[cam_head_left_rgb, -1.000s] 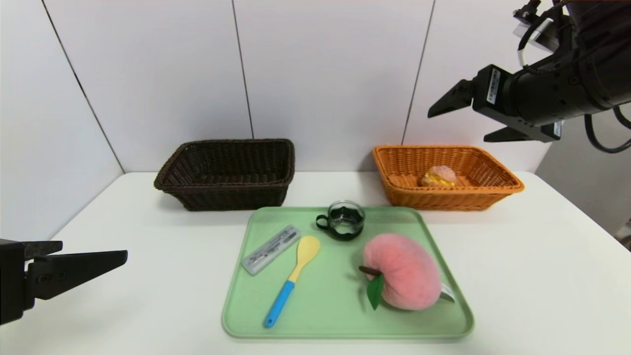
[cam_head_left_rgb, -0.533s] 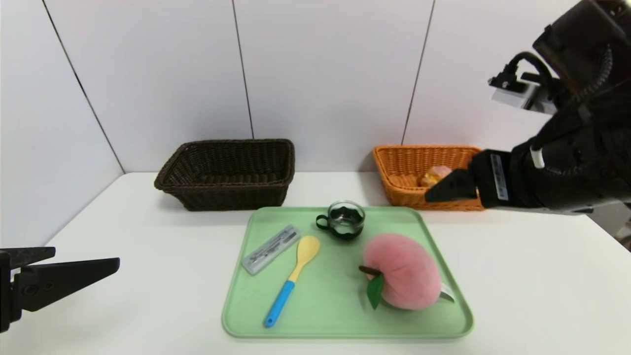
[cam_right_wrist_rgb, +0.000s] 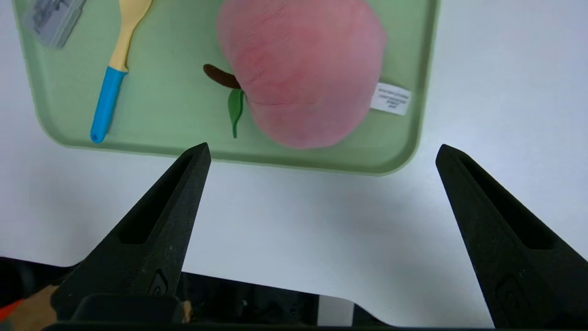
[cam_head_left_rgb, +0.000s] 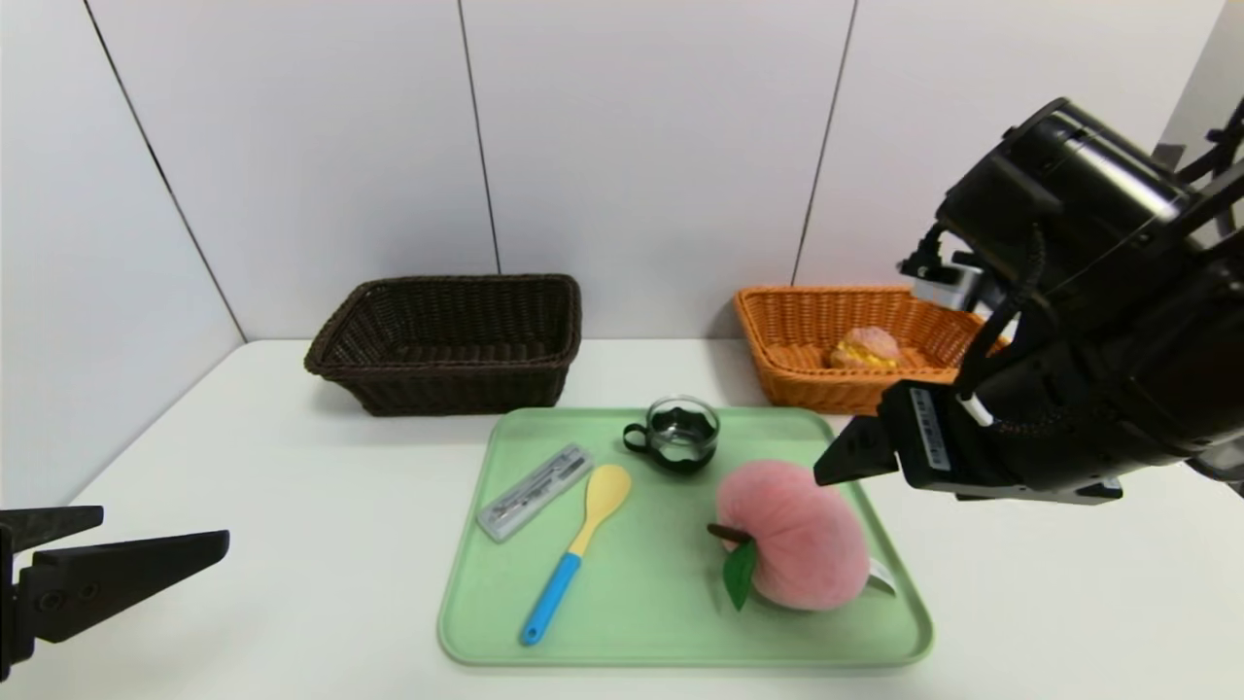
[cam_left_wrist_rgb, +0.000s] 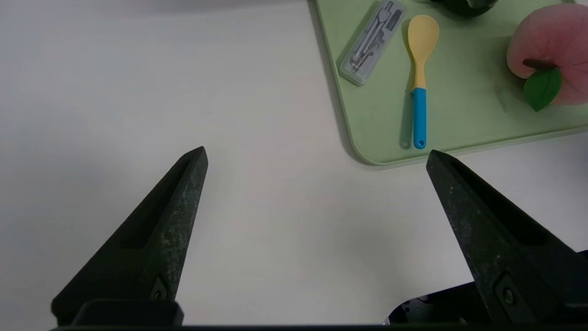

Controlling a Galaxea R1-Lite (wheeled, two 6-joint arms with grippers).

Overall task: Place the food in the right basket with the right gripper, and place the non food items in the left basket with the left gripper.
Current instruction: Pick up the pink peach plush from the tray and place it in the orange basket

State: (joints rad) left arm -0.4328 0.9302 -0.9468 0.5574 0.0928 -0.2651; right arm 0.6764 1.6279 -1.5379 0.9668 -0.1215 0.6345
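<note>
A green tray [cam_head_left_rgb: 680, 622] holds a pink plush peach [cam_head_left_rgb: 792, 535], a yellow spoon with a blue handle [cam_head_left_rgb: 575, 549], a clear compass case [cam_head_left_rgb: 535, 491] and a small glass cup [cam_head_left_rgb: 682, 433]. The orange right basket [cam_head_left_rgb: 777, 335] holds a pastry [cam_head_left_rgb: 865, 348]. The dark brown left basket [cam_head_left_rgb: 447, 340] looks empty. My right gripper [cam_right_wrist_rgb: 321, 154] hangs open above the tray's right edge, close to the peach [cam_right_wrist_rgb: 301, 69], holding nothing. High above the table's left front, my left gripper [cam_left_wrist_rgb: 317, 156] stands open and empty, short of the tray [cam_left_wrist_rgb: 367, 138].
Both baskets stand against the back wall, behind the tray. White tabletop [cam_head_left_rgb: 292, 467] lies bare between the left gripper and the tray. The table's front edge shows under the right gripper in the right wrist view.
My right arm has swung down from high above the orange basket to well above the tray's right side by the peach. The left gripper has shifted slightly.
</note>
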